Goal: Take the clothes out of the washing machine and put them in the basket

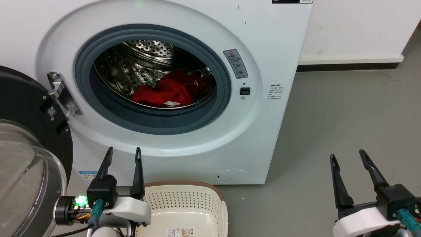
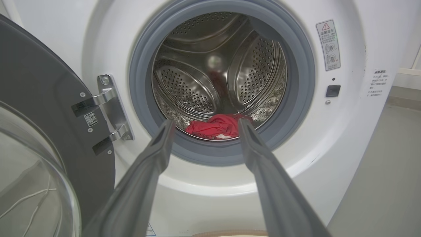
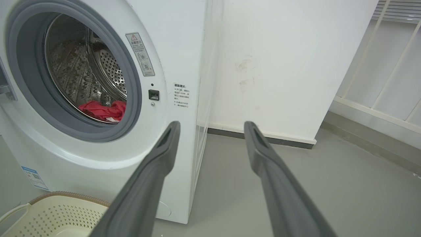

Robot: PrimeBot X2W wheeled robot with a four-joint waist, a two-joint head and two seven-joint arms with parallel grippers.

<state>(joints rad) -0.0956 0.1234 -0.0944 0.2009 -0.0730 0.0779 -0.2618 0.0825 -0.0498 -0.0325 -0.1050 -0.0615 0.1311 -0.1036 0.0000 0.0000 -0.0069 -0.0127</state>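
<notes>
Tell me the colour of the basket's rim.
Brown. The rim of the basket shows best in the head view.

A plain white wall [image 1: 355,29] stands at the back, scuffed with faint grey marks [image 3: 245,70]. Along its foot runs a white ledge [image 1: 350,59] above a dark skirting strip [image 1: 348,66]. The floor [image 1: 345,115] is smooth matt grey, evenly lit, with only soft shadows. In the right wrist view, white-framed panels [image 3: 388,75] line the side wall, with a slatted vent [image 3: 399,6] at the top.
</notes>
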